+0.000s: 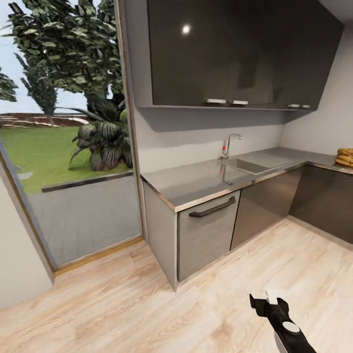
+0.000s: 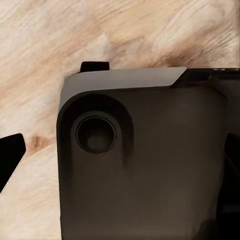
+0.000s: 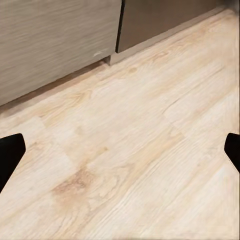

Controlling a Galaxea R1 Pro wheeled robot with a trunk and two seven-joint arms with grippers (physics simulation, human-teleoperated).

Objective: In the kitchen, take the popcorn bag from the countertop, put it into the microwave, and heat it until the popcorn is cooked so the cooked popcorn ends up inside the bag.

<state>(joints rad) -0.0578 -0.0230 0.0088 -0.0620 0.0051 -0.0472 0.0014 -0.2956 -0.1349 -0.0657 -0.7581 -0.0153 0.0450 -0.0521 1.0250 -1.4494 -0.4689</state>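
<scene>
Along the far wall of the kitchen, the grey steel surface point(image 1: 196, 184) runs from beside a tall glass door point(image 1: 68, 162) to the corner and turns along the right-hand wall. A sink point(image 1: 247, 165) with a curved chrome tap point(image 1: 229, 144) is set into it, and glossy black wall cabinets point(image 1: 235, 54) hang above. Below the surface sit a brushed grey appliance front with a dark bar handle point(image 1: 212, 208) and dark cabinet doors point(image 1: 264, 206).

At the far right edge of the head view, the popcorn bag point(image 1: 345, 157) stands on the right-hand run of the surface, tan and ringed with folds, partly cut off by the frame and well apart from both arms.

Low in the head view, the right tool point(image 1: 269, 304) hangs over the light wood floor point(image 1: 147, 304), its two black fingers spread and holding nothing. The right wrist view agrees: a dark fingertip point(image 3: 10, 155) shows at each side edge with bare floor between them and the cabinet bases beyond.

From the left wrist view, a dark fingertip point(image 2: 11, 152) of the left tool shows at each side edge, over a dark grey part of the robot's own body point(image 2: 150, 165) and the floor; that tool stands open.
</scene>
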